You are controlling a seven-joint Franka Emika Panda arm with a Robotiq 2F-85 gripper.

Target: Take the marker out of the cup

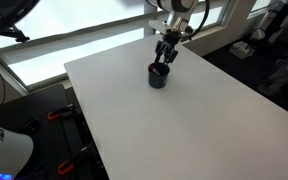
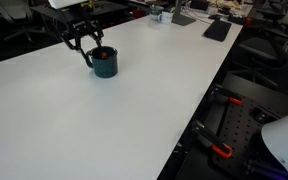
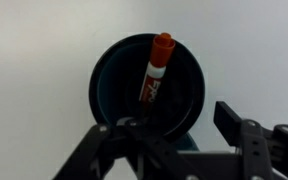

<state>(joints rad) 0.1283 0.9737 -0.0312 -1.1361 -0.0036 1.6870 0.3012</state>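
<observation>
White table (image 1: 189,120) spreads wide around the cup (image 1: 158,77), nearer one edge; claw (image 1: 165,60) apart just above it — marker (image 3: 155,75) leaning inside.

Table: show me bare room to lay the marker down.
The white table is bare from the cup to the near edge and on both sides of it. Only the spot at the cup, under the gripper, is crowded.

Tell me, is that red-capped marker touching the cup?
Touching. The wrist view shows the marker standing slanted inside the cup, its red cap resting against the cup's rim with no gap between them.
</observation>
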